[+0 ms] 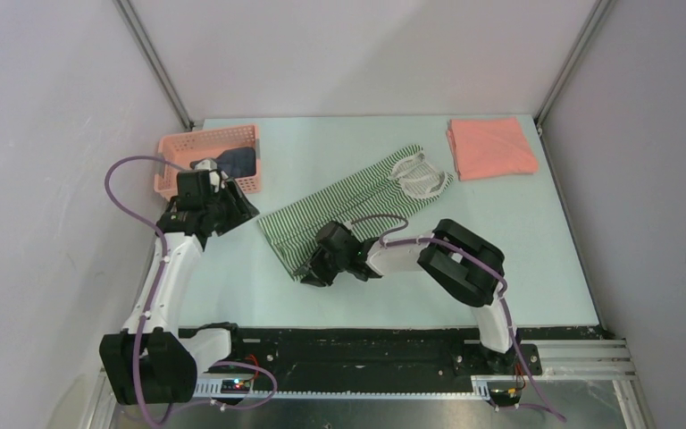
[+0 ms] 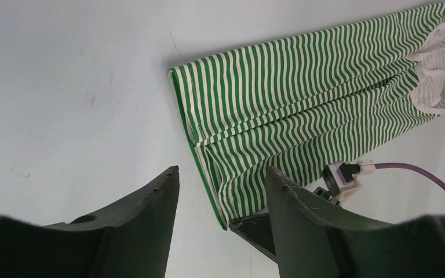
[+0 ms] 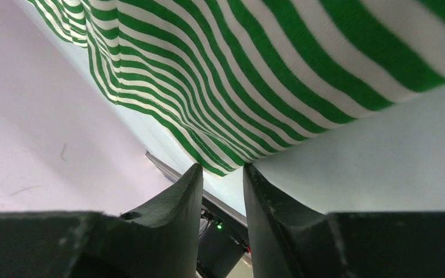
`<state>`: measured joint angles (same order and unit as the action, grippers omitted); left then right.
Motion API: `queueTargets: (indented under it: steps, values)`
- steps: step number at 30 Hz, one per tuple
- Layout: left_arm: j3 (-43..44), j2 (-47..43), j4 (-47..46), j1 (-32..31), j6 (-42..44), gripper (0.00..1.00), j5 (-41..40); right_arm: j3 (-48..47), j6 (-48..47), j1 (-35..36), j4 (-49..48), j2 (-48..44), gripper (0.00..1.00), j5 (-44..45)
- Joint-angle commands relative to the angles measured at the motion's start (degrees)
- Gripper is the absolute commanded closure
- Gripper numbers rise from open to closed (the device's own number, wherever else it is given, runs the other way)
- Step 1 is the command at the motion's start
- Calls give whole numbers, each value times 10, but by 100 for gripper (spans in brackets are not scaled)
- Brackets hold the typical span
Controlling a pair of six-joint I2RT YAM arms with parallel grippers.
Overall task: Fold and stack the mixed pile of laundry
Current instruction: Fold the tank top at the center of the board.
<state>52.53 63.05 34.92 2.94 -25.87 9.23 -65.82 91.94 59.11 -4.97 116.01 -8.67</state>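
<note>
Green-and-white striped garment (image 1: 350, 207) on table (image 1: 527, 241)

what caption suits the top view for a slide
Right end effector at hem of striped shirt; pink shirt lies folded far right

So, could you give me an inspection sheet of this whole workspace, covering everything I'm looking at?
Surface: pale green table, no spills seen.
Job's things: striped shirt lying mid-table; salmon-pink shirt folded at the far right corner; dark garment inside the pink lattice basket.
Clutter: only that basket, far left.
Fingers: left fingers open, empty, near the basket; right fingers narrowly apart at the striped shirt's near corner, no grip seen.
Cables: purple cable along each arm.
Surroundings: plain pale walls, metal corner posts.
</note>
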Motion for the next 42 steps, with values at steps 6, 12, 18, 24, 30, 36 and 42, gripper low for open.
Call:
queueTargets:
  steps: [6, 12, 18, 24, 30, 36, 42]
  values:
    - [2, -19, -15, 6, 9, 38, 19, -21, -42, -1, 3, 10, 98, 24]
    - [-4, -11, -17, 3, 13, 38, 63, 8, -134, 2, 123, -75, 100, -3]
    - [-35, -32, -16, -88, -12, 38, 68, 189, -180, 7, 165, -232, 100, -46]
    - [-106, -40, -31, -243, -73, 38, 19, 367, -191, -3, 231, -405, 100, -61]
    - [-192, -77, -76, -378, -151, 39, -10, 461, -182, -25, 327, -621, 100, -25]
    - [-266, -117, -122, -446, -226, 41, 9, 489, -172, -31, 384, -727, 100, 3]
    - [-310, -120, -151, -468, -259, 41, 19, 507, -156, -29, 397, -757, 100, 9]
